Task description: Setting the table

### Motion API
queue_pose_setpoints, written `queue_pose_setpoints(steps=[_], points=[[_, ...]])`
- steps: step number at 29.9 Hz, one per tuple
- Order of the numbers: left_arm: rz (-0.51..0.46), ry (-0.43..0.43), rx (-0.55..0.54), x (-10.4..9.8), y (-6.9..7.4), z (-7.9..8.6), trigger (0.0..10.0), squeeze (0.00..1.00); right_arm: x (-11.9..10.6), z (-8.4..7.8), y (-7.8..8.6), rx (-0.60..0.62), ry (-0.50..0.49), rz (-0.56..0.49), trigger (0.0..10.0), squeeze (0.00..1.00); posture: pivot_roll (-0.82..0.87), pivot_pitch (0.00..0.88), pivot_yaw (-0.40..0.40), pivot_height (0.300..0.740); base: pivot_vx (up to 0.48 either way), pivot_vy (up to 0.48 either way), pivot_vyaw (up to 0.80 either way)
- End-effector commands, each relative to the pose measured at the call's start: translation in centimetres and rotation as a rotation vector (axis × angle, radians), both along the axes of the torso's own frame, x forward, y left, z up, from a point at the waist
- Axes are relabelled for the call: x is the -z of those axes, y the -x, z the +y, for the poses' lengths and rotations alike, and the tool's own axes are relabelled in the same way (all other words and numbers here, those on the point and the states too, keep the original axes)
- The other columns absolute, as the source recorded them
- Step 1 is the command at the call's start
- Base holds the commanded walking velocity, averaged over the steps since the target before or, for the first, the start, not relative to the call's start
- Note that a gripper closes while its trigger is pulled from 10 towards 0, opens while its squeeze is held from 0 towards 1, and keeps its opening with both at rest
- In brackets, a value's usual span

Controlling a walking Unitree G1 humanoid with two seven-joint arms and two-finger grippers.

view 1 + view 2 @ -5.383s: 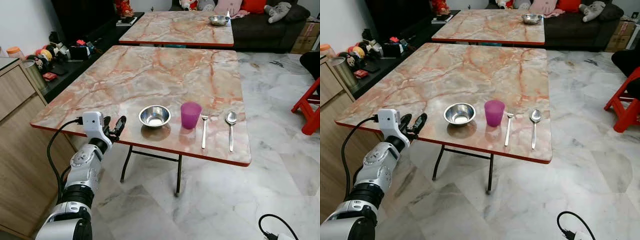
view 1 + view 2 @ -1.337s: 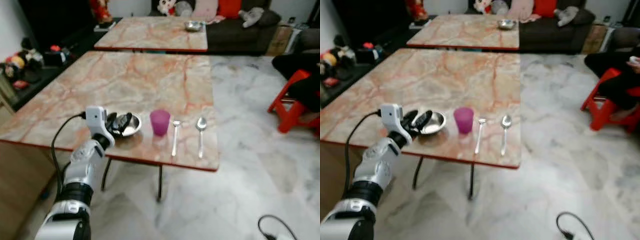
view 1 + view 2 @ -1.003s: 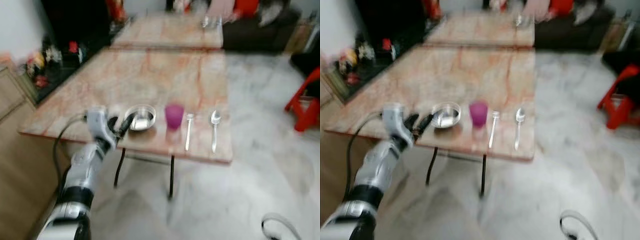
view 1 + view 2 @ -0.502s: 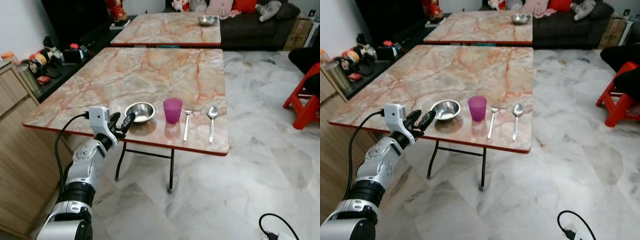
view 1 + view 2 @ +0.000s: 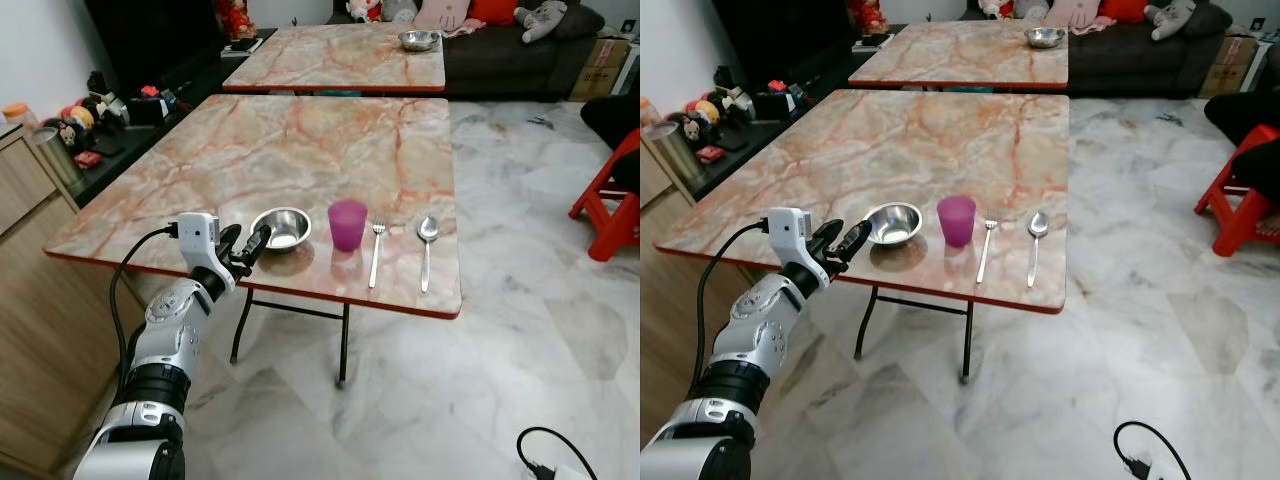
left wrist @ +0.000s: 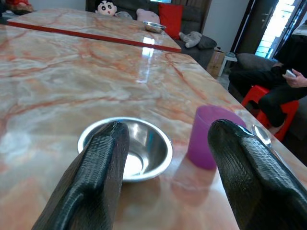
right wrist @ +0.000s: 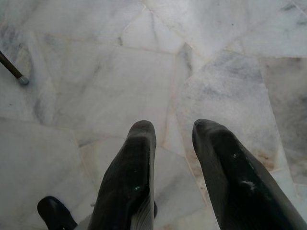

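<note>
The table (image 5: 300, 150) is topped in peach marble veined with orange and edged in red, and a shiny silver bowl (image 5: 281, 228), a translucent purple cup (image 5: 347, 223), and a silver fork (image 5: 374, 254) and spoon (image 5: 426, 247) are set on it. The floor (image 5: 520, 330) is tiled in white marble streaked with grey. A red stool (image 5: 610, 200) and a dark sofa (image 5: 520, 55) are seen behind.

No lettering, label, brand, number or sign can be read in any of the views; the small items on the dark shelf beyond the bench are too small and blurred to make out any print.
</note>
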State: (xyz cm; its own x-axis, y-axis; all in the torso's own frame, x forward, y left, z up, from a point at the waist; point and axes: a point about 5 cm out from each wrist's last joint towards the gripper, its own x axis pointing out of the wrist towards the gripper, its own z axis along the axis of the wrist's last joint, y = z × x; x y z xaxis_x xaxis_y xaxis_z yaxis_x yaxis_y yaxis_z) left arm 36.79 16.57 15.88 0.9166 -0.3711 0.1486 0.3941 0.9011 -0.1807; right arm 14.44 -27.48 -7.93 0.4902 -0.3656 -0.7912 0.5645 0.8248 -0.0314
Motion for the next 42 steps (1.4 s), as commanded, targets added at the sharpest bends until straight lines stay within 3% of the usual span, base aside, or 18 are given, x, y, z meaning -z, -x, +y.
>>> queue_pose_setpoints(steps=[1, 34, 42], points=[[-0.030, 0.005, -0.004, -0.83, -0.09, 0.35, 10.0, 0.00, 0.11, 0.23, 0.08, 0.006, -0.006, -0.001, 10.0, 0.00, 0.03, 0.034, 0.060, 0.740, 0.349, 0.000, 0.00], [-0.017, -0.001, 0.001, -0.59, 0.01, 0.34, 10.0, 0.00, 0.08, 0.18, 0.03, 0.002, -0.005, 0.001, 10.0, 0.00, 0.03, 0.043, 0.058, 0.740, 0.372, 0.000, 0.00], [0.030, -0.049, -0.001, 0.14, -0.08, 0.01, 10.0, 0.00, 0.09, 0.19, 0.05, 0.002, -0.005, 0.002, 10.0, 0.00, 0.03, 0.043, 0.059, 0.740, 0.000, 0.000, 0.00]])
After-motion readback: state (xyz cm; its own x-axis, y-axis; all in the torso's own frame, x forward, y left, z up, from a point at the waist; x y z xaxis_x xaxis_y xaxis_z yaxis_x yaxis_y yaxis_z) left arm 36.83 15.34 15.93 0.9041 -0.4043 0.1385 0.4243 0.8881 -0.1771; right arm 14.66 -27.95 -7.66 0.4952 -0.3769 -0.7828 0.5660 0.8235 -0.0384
